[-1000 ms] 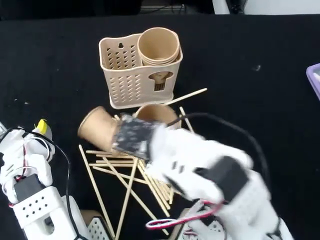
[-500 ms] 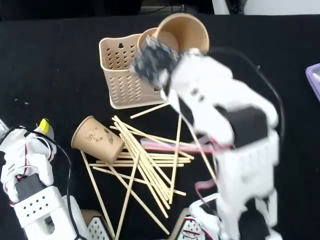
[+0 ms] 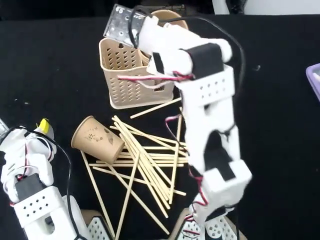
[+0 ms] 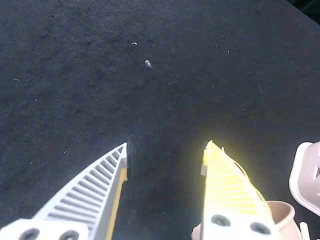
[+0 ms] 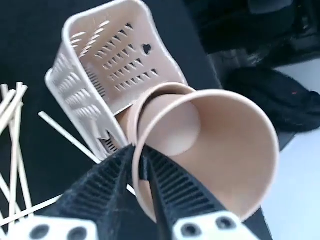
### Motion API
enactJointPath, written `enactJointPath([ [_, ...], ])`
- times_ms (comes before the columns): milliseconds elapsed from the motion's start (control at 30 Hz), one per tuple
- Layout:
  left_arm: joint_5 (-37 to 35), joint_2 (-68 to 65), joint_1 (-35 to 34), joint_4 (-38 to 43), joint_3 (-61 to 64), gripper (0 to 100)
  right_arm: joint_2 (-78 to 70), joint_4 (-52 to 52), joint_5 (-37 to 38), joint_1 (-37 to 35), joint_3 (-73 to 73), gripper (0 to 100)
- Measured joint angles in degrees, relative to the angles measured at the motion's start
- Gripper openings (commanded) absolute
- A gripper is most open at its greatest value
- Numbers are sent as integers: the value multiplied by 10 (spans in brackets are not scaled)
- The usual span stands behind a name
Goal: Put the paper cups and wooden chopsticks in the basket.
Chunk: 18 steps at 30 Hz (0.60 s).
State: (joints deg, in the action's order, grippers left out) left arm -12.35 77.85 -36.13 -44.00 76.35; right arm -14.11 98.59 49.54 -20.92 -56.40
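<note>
Evidently a cup is being brought to the basket (image 3: 125,75): the right pincer (image 5: 140,161) is closed tight on the rim of a paper cup (image 5: 220,145), one finger inside the wall and one outside. The cup is held tilted just above the cups (image 5: 134,117) already nested in one compartment of the basket — a rim grip by which the base is left free to be slid into the stack. In the high view the right arm (image 3: 205,90) is seen stretched across the desk (image 3: 280,125) and over the basket, so that the load hangs above the opening rather than beside it. Whether the held cup touches the stack cannot be told. The neighbouring compartment stands open beside the stack, where, it may be supposed, the chopsticks (image 3: 145,155) are to be stood; for now they lie scattered in a loose fan on the desk in front of the basket. A second cup (image 3: 95,140) is left on its side at the edge of that fan, touching several sticks. The left pincer (image 4: 167,146) is held low over bare desk, spread wide with nothing between its fingers, well apart from the basket — out of the way, it may be judged, so that the right arm's path is not crossed.
</note>
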Motion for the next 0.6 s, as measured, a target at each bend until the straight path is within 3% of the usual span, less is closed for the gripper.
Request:
enactJointPath([
  [67, 0, 0, 0, 0, 0, 245, -31, 6, 2, 3, -37, 41],
  [233, 0, 0, 0, 0, 0, 245, -62, 7, -27, 8, -100, 298],
  [300, 0, 0, 0, 0, 0, 245, -62, 7, -55, 7, -126, 331],
  [433, 0, 0, 0, 0, 0, 245, -62, 7, -74, 11, -171, 264],
  [600, 0, 0, 0, 0, 0, 245, -54, 7, -117, 24, -226, 109],
])
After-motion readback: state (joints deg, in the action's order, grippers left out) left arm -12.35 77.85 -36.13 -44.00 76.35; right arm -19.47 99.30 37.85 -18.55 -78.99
